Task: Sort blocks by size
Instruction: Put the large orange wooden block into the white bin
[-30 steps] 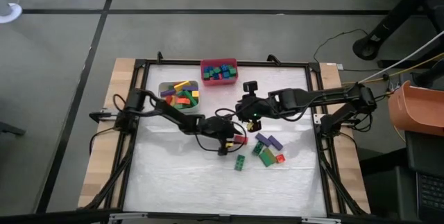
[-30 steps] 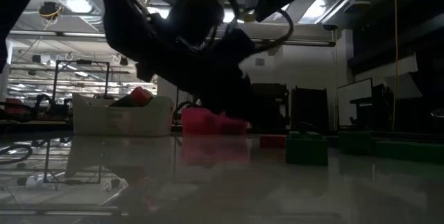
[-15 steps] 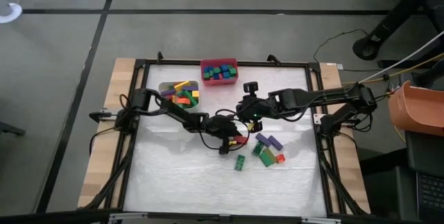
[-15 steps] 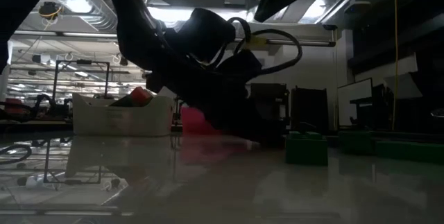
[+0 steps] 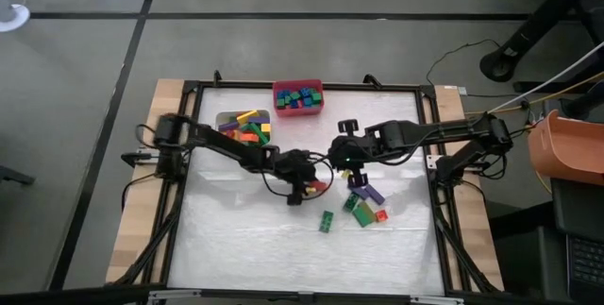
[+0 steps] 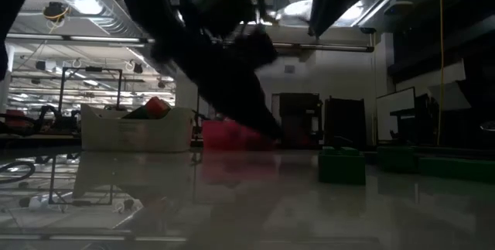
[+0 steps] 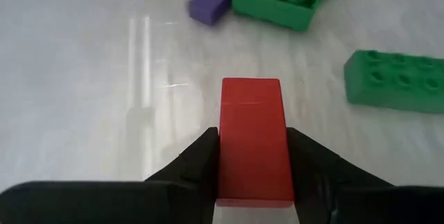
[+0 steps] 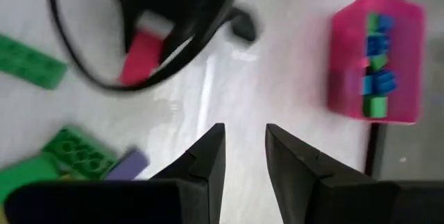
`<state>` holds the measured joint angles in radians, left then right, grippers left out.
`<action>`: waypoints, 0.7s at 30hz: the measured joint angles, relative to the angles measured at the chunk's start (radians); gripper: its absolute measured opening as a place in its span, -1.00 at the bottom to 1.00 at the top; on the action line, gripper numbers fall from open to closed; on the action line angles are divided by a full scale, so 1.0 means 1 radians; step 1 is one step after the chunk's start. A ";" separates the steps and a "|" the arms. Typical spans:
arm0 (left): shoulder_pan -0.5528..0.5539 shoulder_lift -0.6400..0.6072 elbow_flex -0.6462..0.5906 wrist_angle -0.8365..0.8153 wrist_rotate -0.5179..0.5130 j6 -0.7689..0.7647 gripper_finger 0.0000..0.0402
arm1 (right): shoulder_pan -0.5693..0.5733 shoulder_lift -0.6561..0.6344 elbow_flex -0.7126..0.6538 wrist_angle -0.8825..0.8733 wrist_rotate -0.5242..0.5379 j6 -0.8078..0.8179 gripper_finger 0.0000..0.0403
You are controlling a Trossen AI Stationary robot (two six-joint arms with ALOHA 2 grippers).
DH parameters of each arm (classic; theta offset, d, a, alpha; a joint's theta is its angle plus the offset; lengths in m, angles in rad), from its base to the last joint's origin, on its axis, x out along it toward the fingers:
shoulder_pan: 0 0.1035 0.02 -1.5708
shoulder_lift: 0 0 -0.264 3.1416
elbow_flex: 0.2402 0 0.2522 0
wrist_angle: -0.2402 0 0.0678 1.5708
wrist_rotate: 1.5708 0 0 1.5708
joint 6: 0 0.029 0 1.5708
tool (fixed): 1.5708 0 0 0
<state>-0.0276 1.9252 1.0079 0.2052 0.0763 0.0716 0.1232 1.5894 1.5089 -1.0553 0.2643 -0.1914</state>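
Left gripper (image 7: pixel 251 156) is low over the table, clamped on a red block (image 7: pixel 252 139)
The block's long axis runs straight out between the fingers; right gripper (image 8: pixel 244 156) hovers nearby, open and empty

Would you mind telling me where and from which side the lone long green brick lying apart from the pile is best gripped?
Grip the green brick across its two long sides at mid-length, coming straight down from above. It lies flat, studs up, with bare table around it, so the fingers have room. The empty right gripper hovers nearby.

The white table (image 5: pixel 236 239) carries two bins (image 5: pixel 298 96) and loose blocks (image 5: pixel 363 212).
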 joint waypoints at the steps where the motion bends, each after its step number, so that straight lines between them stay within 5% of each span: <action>1: 0.003 -0.037 0.001 -0.053 -0.015 0.012 -0.41 | 0.003 0.000 0.000 -0.012 -0.006 0.010 -0.49; 8: 0.029 -0.285 0.001 -0.476 -0.219 0.054 -0.41 | 0.083 0.000 0.000 -0.086 0.003 0.078 -0.49; 13: 0.065 -0.438 -0.024 -0.744 -0.322 0.040 -0.41 | 0.187 0.000 -0.010 -0.163 0.107 0.139 -0.49; 21: 0.161 -0.636 -0.136 -0.940 -0.417 -0.083 -0.41 | 0.321 0.000 -0.175 -0.138 0.162 0.405 -0.49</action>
<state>0.1332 1.2894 0.8718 -0.7345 -0.3405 -0.0113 0.4441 1.5894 1.3336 -1.1934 0.4264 0.2141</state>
